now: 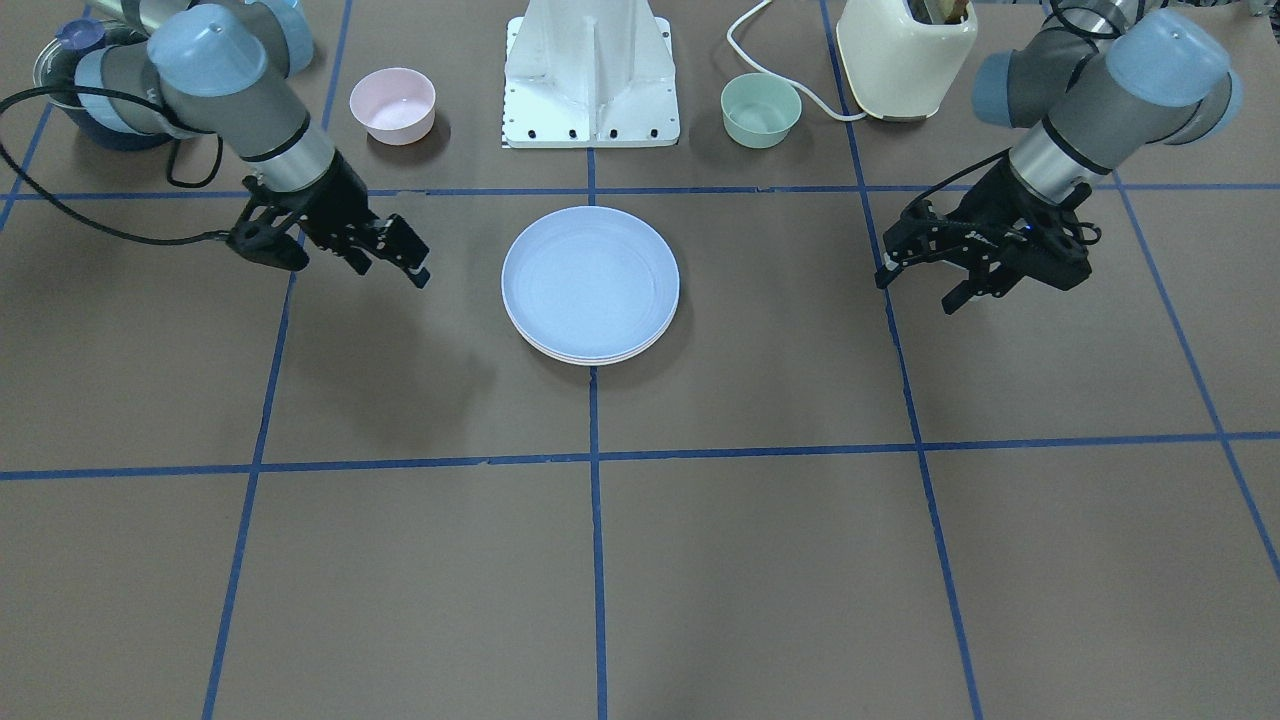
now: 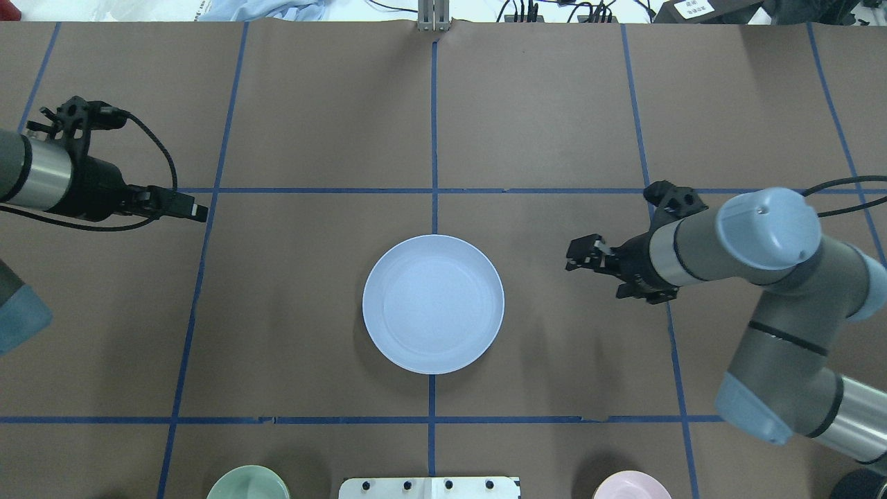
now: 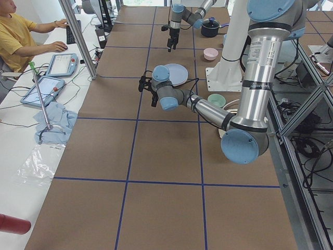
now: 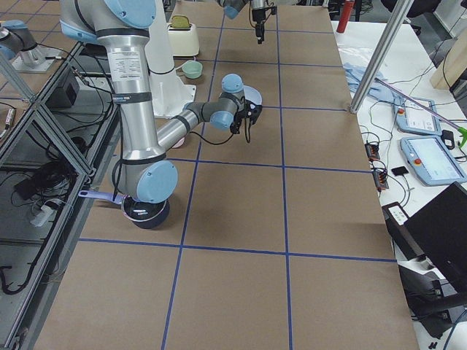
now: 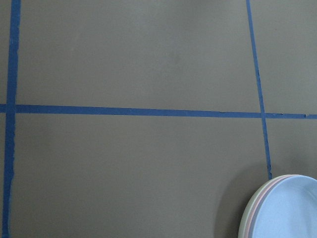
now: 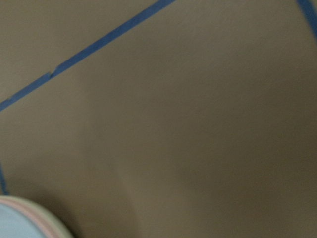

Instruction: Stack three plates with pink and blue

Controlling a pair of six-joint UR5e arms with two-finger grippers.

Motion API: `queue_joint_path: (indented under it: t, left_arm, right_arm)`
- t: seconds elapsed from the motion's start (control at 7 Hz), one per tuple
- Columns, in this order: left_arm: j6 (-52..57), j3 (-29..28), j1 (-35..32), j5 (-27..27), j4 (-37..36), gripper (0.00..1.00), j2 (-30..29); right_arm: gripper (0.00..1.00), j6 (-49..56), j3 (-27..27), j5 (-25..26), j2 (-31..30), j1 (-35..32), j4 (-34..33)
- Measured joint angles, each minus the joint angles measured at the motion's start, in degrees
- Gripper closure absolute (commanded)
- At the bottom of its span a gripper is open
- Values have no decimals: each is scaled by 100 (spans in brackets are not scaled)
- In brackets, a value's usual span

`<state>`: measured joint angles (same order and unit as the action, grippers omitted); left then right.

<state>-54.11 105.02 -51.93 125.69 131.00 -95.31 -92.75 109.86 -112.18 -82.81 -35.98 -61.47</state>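
Both tools hung open and empty above the desk (image 2: 312, 104). The left tool (image 1: 918, 290) had its fingers spread, the right tool (image 2: 574, 255) showed a clear gap between its own, and neither touched anything.

The brown desk, marked off by blue tape lines (image 2: 434, 138), carried the three plates (image 2: 433, 303) as a single pile at its centre. The pile sat on the middle tape line, between the two tools and about as far out as the right one. The right tool was near the pile's rim on its side, and the left tool stood well apart on the other side and farther out from the robot. Being round, the plates offered no long axis and could be approached alike from any side.

The blue plate (image 1: 590, 275) lay uppermost, flat and squarely seated, its shallow well bare. From the left wrist camera, the pink plate (image 5: 254, 202) showed only as a thin rim just under it. The cream-white plate (image 5: 243, 219) showed as a paler rim at the bottom, resting on the desk. The rims ran close and even, so the pile looked nested, not tilted.

By that evidence the stacking appeared finished. Any coming move would likely be a withdrawal, with the right arm the one needing to mind the rim.
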Motion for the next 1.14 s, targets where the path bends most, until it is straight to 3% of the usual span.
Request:
queue_joint_path:
  t: [0.29, 0.57, 0.86, 1.14]
  left_arm:
    - [1335, 21, -624, 209, -15, 0, 564]
    - [2708, -143, -1509, 733, -62, 0, 959]
    - [3831, -551, -2190, 968, -199, 0, 1029]
    - [4834, -865, -2657, 1095, -645, 0, 973]
  right_arm:
    - [0, 1977, -4, -687, -931, -1105, -1]
    - [0, 4539, -343, -1533, -1569, -2692, -191]
    - [0, 6955, -592, -1989, -1661, -4077, -1216]
    - [0, 8615, -642, -2067, -1381, -4767, -2515]
